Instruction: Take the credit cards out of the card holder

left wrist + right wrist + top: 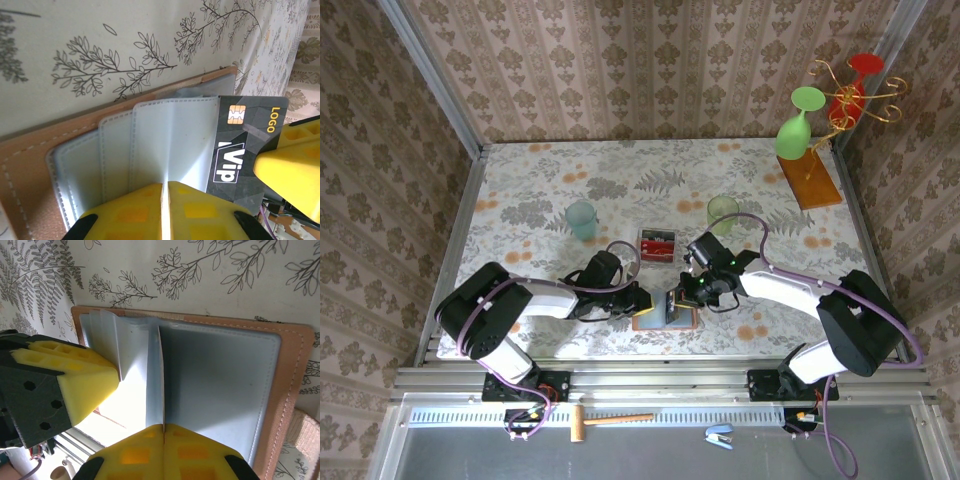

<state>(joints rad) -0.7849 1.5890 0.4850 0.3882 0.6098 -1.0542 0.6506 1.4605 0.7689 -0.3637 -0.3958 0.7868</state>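
Gripping now: the right end effector [164, 432] is pinched shut on a dark credit card [245, 145] marked VIP with a gold chip; in its own wrist view the card shows edge-on between the fingers.
Bracing: the left end effector [164, 192] is closed narrow on a grey-blue pocket leaf of the card holder [665, 318], which pins the holder down.
Card's place: partly out of the card holder, one end hidden behind the pinched leaf and the rest clear of the pockets.
Key relation: the card's long axis runs out of the pocket toward the right arm's side. That arm already has the free end, so a straight draw along that axis, away from the left end effector, looks like what is called for.
Other cards: cannot tell whether the pockets hold more.
Surface [550, 180]: floral print; the card holder lies open near its front edge, between the two arms.
Beyond the card holder: a small clear box [658, 245] with red contents, then a teal cup [582, 218] and a green cup [723, 212].
Room: patterned wallpaper on three sides; a glass stand [820, 120] sits far right of the card holder.
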